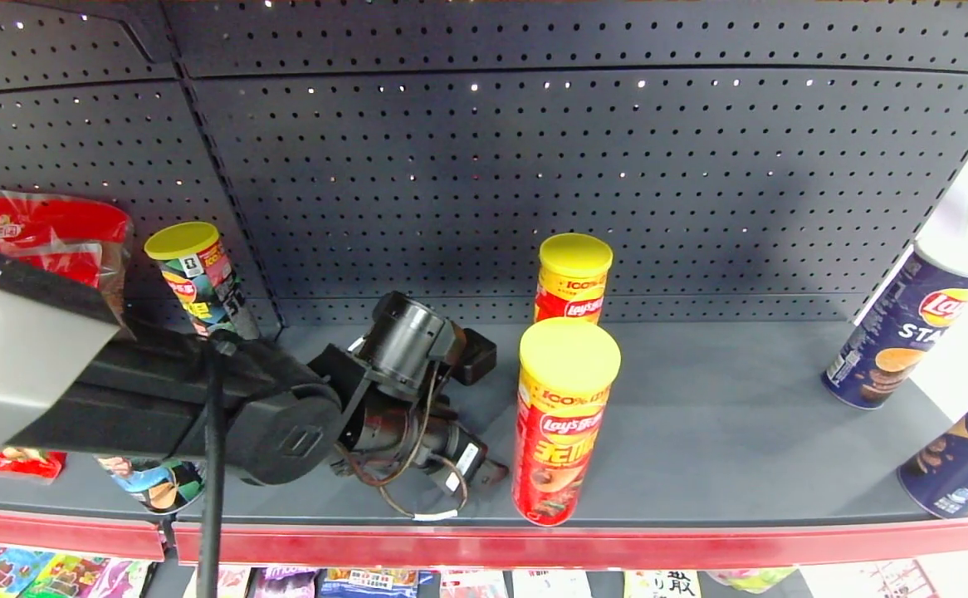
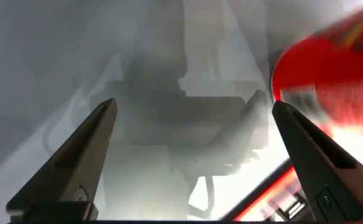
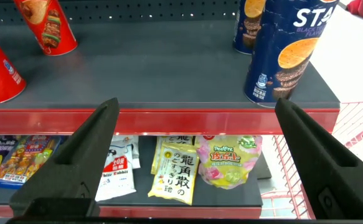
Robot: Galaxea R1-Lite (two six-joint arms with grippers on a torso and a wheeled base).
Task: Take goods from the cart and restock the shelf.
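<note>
The front red canister (image 1: 564, 432), glossy with a flat yellow lid (image 1: 569, 355), stands on the grey shelf (image 1: 725, 432). The left hand (image 2: 193, 106) and right hand (image 3: 197, 102) gape, released.

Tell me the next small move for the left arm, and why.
Probably draw the left pincer straight back off the shelf, toward its red front edge. The pincer is open with nothing in it, and the front red can stands upright on the shelf close beside it, so that can looks placed. Go slowly, since a sideways swing could tip the can.
</note>
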